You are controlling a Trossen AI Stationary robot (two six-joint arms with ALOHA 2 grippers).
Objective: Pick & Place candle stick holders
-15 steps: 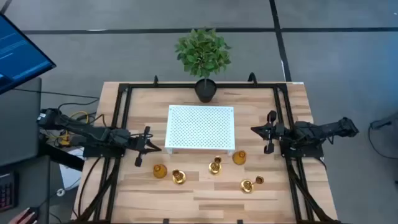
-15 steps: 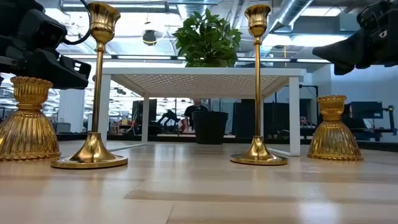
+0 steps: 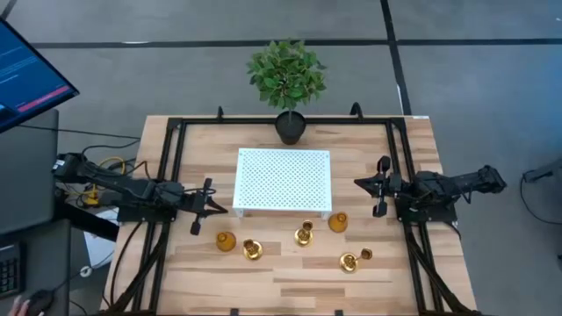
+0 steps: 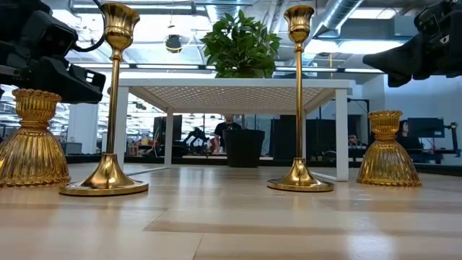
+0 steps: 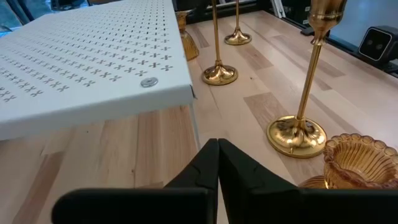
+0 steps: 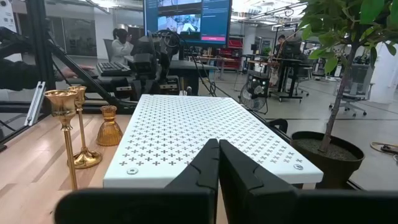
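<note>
Five gold candle stick holders stand upright on the wooden table near its front edge. Two are short and bulbous (image 3: 226, 241) (image 3: 338, 222). Three are tall and slim (image 3: 253, 250) (image 3: 304, 234) (image 3: 349, 262). The low view shows two tall ones (image 4: 107, 101) (image 4: 299, 101) and both short ones (image 4: 32, 141) (image 4: 388, 150). My left gripper (image 3: 221, 209) (image 5: 217, 146) is shut and empty, left of the tray, above the left holders. My right gripper (image 3: 360, 183) (image 6: 217, 146) is shut and empty at the tray's right side.
A white perforated tray (image 3: 284, 180) stands on legs at the table's middle. A green plant in a black pot (image 3: 287, 79) is at the far edge. A black frame (image 3: 171, 158) runs along the table's sides. A monitor (image 3: 26, 70) is off the left.
</note>
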